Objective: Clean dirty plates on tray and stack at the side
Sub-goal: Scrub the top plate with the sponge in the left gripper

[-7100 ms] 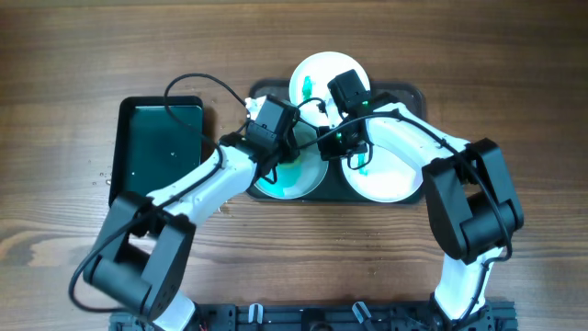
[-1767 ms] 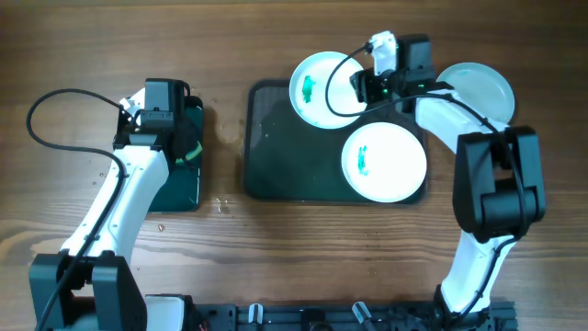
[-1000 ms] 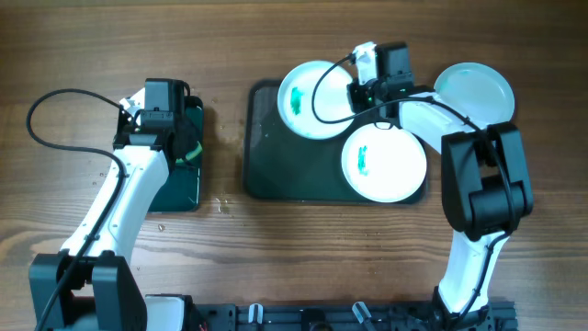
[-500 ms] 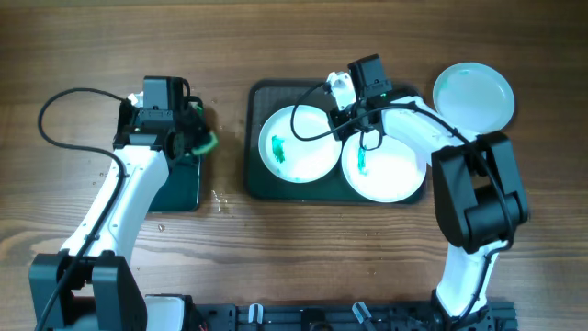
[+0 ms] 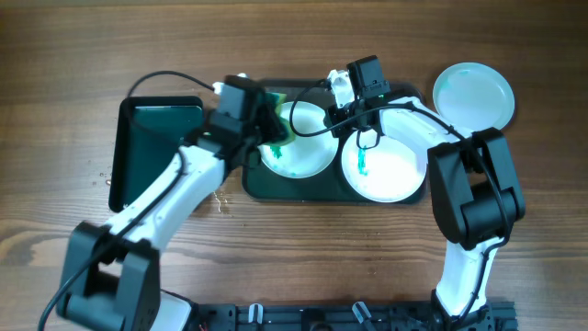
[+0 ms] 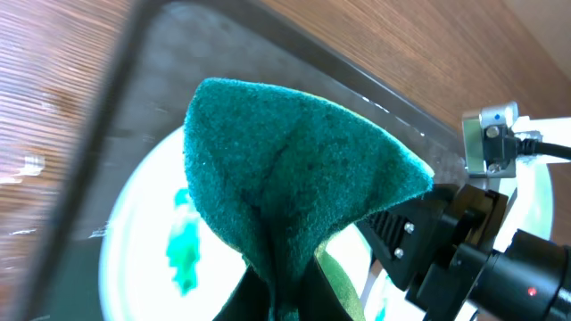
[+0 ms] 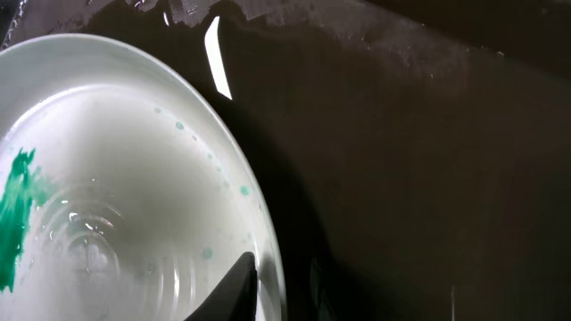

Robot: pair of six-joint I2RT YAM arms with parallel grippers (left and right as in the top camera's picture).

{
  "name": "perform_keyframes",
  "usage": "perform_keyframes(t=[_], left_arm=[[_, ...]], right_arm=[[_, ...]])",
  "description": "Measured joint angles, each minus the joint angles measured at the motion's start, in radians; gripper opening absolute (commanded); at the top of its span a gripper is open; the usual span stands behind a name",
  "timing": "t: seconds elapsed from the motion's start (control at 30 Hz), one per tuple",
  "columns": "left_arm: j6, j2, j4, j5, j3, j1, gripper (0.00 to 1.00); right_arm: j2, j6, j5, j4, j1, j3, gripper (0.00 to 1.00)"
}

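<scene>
Overhead, a large dark grey-green rectangular tray [image 5: 259,182] with rounded corners and a raised rim lies on the brown wood-grain tabletop [image 5: 294,267]. Its long axis runs left to right across the picture. Two round white glossy plates lie flat and face up inside it, side by side: the left-hand plate [image 5: 303,164] and the right-hand plate [image 5: 395,175]. Each has a green smear near its middle. A third round white plate [image 5: 473,95], faintly bluish, lies on the bare wood just off the tray's far right corner.

To the left of the big tray sits a smaller, narrower black tray [image 5: 152,152] with a shiny floor, its long axis running near to far.

The left pincer [image 5: 266,129] is clamped on a dark green sponge [image 6: 285,169]. The sponge is coarse and fibrous, and folded so that it rises to a broad peak. It hangs over the far left rim of the left-hand plate, and the plate's green smear [image 6: 183,254] shows beneath it.

The right pincer [image 7: 275,278] is narrow, with one finger inside and one outside the left-hand plate's thin rim, gripping it. In the right wrist view the plate's surface is wet, with ringed ripples and small green specks. The tray floor beside it is dark, with a wet sheen.
</scene>
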Motion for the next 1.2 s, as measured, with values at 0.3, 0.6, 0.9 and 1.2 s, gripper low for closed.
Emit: perform_keyframes(t=[0.3,0.6,0.9,1.2], left_arm=[[-0.115,0.21,0.2,-0.007,0.0,-0.086,0.04],[-0.126,0.296,0.214,-0.14,0.003,-0.092,0.04],[-0.021,0.301,0.042,-0.436,0.043,-0.113,0.04],[0.059,0.215,0.005,-0.539,0.006,-0.083,0.04]], right_arm=[[0.0,0.082,-0.008,-0.002,0.0,0.0,0.04],[0.0,0.123,-0.009,-0.005,0.0,0.0,0.04],[0.004,0.141,-0.033,-0.005,0.019,0.0,0.04],[0.004,0.142,-0.034,-0.006,0.018,0.0,0.04]])
